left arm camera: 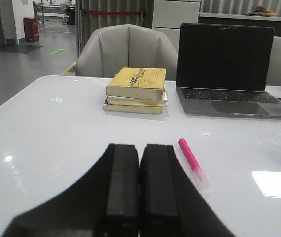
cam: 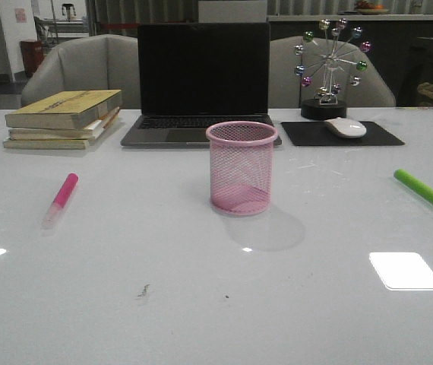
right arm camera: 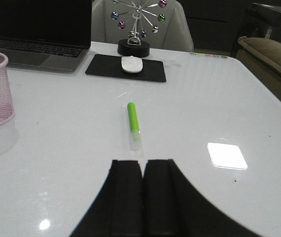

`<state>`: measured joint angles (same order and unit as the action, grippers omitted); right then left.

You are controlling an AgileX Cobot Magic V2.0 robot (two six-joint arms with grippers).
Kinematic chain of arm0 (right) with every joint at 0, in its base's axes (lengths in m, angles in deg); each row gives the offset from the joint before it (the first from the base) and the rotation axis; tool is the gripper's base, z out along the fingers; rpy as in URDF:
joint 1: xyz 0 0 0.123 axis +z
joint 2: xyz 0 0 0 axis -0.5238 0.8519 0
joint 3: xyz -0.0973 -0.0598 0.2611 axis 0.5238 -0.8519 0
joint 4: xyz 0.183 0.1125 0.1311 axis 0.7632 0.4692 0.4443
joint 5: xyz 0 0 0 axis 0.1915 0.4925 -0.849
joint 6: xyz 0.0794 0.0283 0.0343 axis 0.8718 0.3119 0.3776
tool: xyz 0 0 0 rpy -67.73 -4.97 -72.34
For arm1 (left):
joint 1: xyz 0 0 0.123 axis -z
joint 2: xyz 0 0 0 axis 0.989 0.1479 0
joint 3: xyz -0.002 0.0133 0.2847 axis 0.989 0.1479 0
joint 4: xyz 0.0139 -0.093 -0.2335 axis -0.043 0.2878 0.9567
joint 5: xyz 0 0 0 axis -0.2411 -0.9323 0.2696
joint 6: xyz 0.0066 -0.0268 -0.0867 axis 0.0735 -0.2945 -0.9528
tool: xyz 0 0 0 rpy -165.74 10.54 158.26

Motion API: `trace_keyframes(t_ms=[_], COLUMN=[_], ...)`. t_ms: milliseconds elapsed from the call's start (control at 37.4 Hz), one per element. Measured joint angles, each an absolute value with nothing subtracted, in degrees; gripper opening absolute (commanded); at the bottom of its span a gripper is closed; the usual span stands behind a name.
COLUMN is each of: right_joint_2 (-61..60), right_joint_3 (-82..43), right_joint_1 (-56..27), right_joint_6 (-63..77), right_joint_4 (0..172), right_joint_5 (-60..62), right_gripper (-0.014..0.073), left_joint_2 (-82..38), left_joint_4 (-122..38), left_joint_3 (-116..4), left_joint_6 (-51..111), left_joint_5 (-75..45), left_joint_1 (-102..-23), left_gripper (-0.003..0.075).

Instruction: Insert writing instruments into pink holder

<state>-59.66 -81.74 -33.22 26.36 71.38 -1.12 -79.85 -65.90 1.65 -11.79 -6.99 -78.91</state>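
Pink holder (cam: 241,167) upright before laptop (cam: 203,80) — books (cam: 63,119) left, mouse (cam: 345,127) right.

Glossy white table (cam: 125,304), wire-mesh pink holder (cam: 241,167), matt mouse pad (cam: 300,135)

The holder (cam: 241,167) stands upright near the middle of the worktop (cam: 201,304). 1 marker (cam: 61,199) lies flat well to its left, another marker (cam: 423,188) lies flat well to its right near the worktop's edge. Behind the holder sits an open laptop (cam: 203,84). At far left is a stack of books (cam: 63,119). Right of the laptop, a mouse (cam: 345,127) rests on a mat (cam: 341,134), with a desk toy (cam: 330,68) behind it. Chairs (cam: 80,72) stand beyond the worktop.
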Motion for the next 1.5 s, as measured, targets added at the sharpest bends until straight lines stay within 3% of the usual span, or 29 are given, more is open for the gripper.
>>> trace_keyframes(t_ms=[428, 775, 1070, 1283, 1497], right_joint_2=[-59.7, -59.7, -59.7, -59.7, -59.0], right_joint_3=[-81.7, -81.7, -81.4, -71.6, -58.7], right_joint_1=[-33.2, -33.2, -33.2, -33.2, -33.2], right_joint_6=[26.4, 26.4, 27.5, 28.0, 28.0], right_joint_4=[71.4, 71.4, 72.9, 73.2, 73.2], right_joint_5=[-1.2, -6.0, -18.8, -21.2, -11.6], right_gripper=[0.0029, 0.0029, 0.0029, 0.0029, 0.0029], left_joint_2=[-79.8, -79.8, -79.8, -79.8, -77.5], left_joint_4=[-65.9, -65.9, -65.9, -65.9, -65.9], left_joint_3=[1.7, 1.7, -0.2, -8.8, -18.0], left_joint_6=[-11.8, -11.8, -11.8, -11.8, -11.8], left_joint_5=[-6.7, 1.0, 3.8, 5.5, 0.8], left_joint_1=[-78.9, -78.9, -78.9, -78.9, -78.9], left_gripper=[0.0092, 0.0092, 0.0092, 0.0092, 0.0092])
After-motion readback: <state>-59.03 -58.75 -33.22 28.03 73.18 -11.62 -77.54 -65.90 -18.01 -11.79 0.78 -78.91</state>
